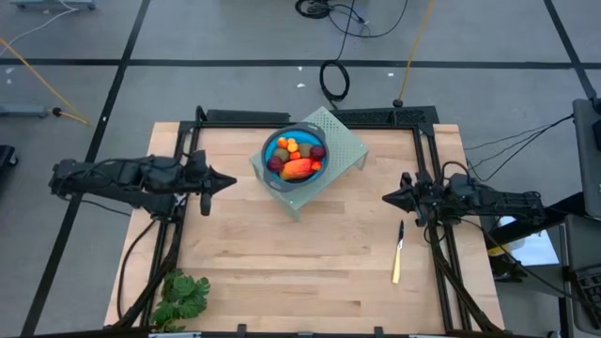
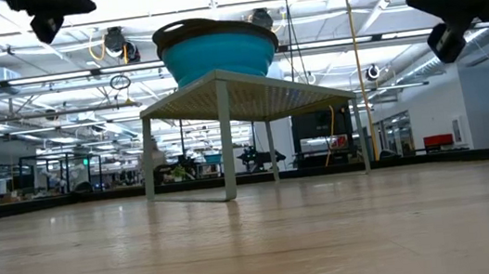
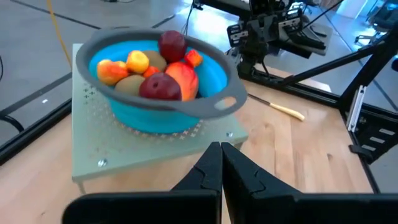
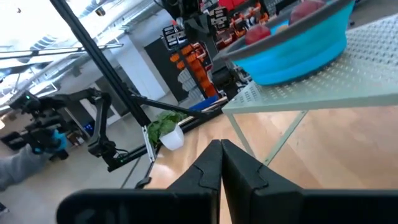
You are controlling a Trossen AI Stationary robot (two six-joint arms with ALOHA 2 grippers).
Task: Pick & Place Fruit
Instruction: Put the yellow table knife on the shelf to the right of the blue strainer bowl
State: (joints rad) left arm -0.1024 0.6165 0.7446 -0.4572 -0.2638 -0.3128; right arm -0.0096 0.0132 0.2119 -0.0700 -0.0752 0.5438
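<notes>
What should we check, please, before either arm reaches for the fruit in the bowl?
1. Fruit all in the bowl: ok.
2. Bowl sits level on the stand: ok.
3. Left gripper open for a pick: not ok, shut, beside the stand.
4. Right gripper open: not ok, shut, waiting at the table's right.
5. Knife clear of the stand: ok, it lies near the right arm.
6. Place to put the fruit: cannot tell.
</notes>
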